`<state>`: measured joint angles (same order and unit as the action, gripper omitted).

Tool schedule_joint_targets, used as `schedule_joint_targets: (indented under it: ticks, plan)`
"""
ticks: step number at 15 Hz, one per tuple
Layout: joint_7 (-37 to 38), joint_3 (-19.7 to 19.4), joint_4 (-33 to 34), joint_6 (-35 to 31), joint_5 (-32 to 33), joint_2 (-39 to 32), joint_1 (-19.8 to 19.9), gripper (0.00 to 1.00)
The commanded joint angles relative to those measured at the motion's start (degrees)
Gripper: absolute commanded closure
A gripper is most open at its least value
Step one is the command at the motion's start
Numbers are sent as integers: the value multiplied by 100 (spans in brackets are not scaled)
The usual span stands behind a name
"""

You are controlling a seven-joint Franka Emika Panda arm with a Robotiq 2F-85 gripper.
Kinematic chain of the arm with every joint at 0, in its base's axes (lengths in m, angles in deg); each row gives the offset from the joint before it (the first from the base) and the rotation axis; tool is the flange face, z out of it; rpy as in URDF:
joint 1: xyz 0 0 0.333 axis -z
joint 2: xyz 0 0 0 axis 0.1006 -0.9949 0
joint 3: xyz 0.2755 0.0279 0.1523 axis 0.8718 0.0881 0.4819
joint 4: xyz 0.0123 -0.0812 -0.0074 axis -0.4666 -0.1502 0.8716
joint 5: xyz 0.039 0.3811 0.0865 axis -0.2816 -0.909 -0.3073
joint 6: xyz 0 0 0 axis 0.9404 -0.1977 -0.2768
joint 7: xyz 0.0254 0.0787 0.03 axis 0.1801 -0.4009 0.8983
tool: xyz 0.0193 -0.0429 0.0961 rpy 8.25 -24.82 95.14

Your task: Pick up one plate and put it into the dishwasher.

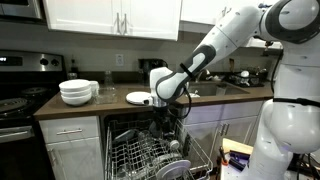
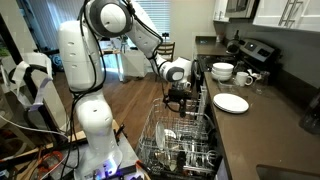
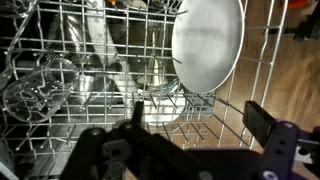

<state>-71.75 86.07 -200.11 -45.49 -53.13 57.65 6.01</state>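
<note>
In the wrist view a clear glass sits on the left of the grey wire rack. The gripper hangs over the rack with its two black fingers wide apart. It holds nothing and touches nothing. The plate stands up on its edge in the rack, farther off and a bit to the right, between the wires (it is white and round).

In an exterior view the black stove is on the far left. Next comes the brown counter. A stack of white bowls sits on it, and right of them a second plate lies flat. Under the counter the dishwasher is open, with its rack pulled out. The gripper is just above that rack. The big white arm reaches in from the right. White cupboards hang on the wall above.
</note>
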Motion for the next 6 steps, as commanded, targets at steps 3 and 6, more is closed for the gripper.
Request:
schedule_joint_targets:
  ticks: [3,6]
  plan:
    - [194,-22,-38,-47,204,238,-58,0]
    - [194,-25,-38,-45,204,206,-54,0]
